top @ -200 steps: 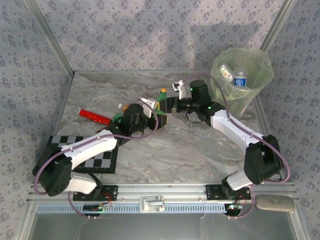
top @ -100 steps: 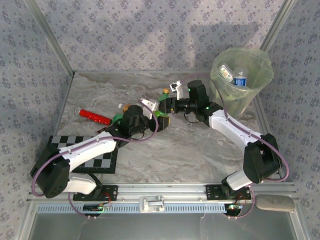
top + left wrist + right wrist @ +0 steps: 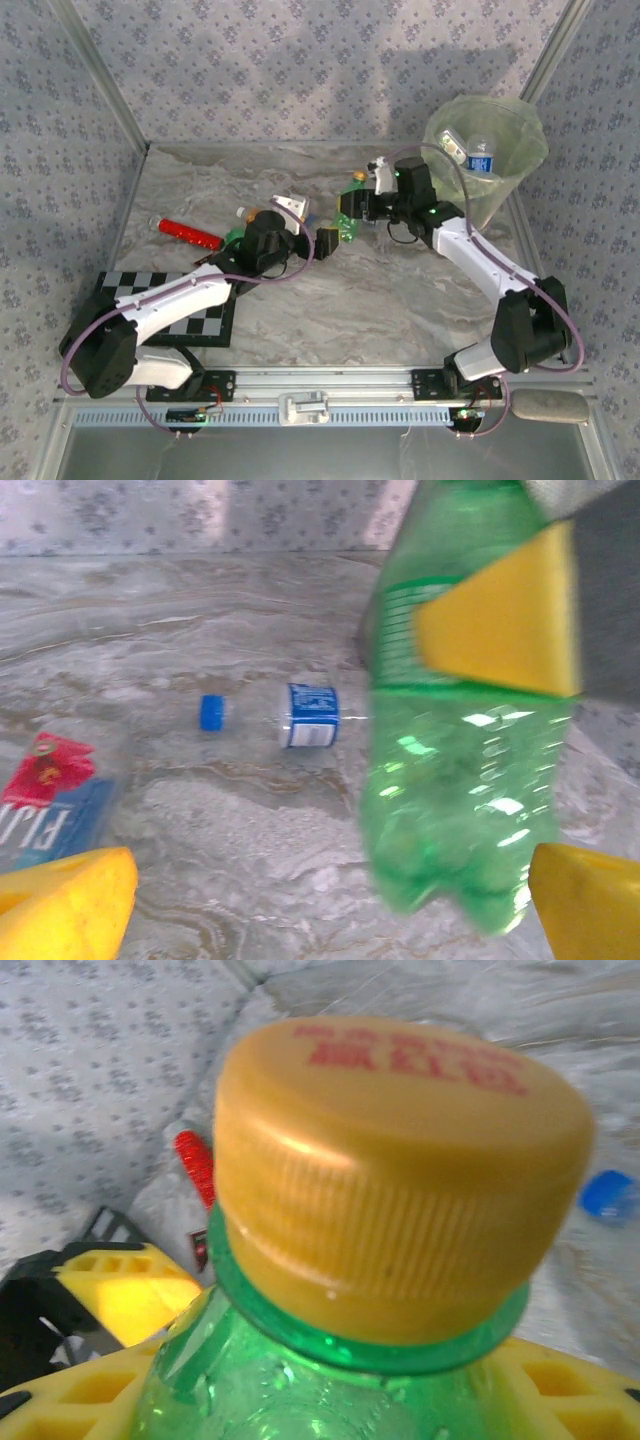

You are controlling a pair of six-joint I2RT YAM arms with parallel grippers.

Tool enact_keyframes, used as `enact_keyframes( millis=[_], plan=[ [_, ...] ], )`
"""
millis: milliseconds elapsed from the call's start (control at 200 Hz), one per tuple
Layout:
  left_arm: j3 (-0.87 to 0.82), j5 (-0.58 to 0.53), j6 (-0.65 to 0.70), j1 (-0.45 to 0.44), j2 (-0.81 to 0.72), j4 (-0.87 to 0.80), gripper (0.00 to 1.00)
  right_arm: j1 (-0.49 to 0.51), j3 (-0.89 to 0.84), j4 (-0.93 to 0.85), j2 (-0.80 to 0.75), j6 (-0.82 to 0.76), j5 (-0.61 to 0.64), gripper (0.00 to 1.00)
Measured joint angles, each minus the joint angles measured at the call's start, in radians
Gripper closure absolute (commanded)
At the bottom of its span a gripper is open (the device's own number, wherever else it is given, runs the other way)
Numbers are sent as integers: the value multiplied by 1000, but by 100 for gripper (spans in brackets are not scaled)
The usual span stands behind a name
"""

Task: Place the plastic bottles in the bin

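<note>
Green bottle (image 3: 300, 1400) with red-lettered orange cap (image 3: 400, 1170) sits in right pincer (image 3: 349, 207); left pincer (image 3: 310, 225) wide

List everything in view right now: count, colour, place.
green bottle: 1, green with an orange cap, mid-table between the arms
red bottle: 1, red, lying on the table's left side
clear bottle: 1, blue label and cap, lying on the table
labelled bottle: 1, clear, red-and-blue label, at the left edge of the left wrist view
binned bottles: at least 2, clear, one with a blue label
bin: 1, translucent with a pale green liner, far right corner
checkerboard: 1, black and white, near left
table: 1, grey marbled
left gripper: jaws open, empty, beside the green bottle
right gripper: jaws shut on the green bottle
</note>
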Motion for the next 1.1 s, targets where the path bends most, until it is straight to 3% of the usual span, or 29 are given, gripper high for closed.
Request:
enact_keyframes(
  millis=[320, 615, 969, 1099],
  plan=[
    [-66, -175, -141, 3, -5, -30, 0, -170, 161, -150, -153, -177, 167, 46],
    [-67, -174, -212, 3, 26, -40, 0, -289, 274, -116, -186, -334, 402, 48],
    [-67, -174, -219, 3, 27, -55, 0, -461, 312, -51, -145, -410, 665, 48],
    [-67, -166, -219, 3, 27, -64, 0, -532, 318, -33, -118, -413, 707, 47]
  ],
)
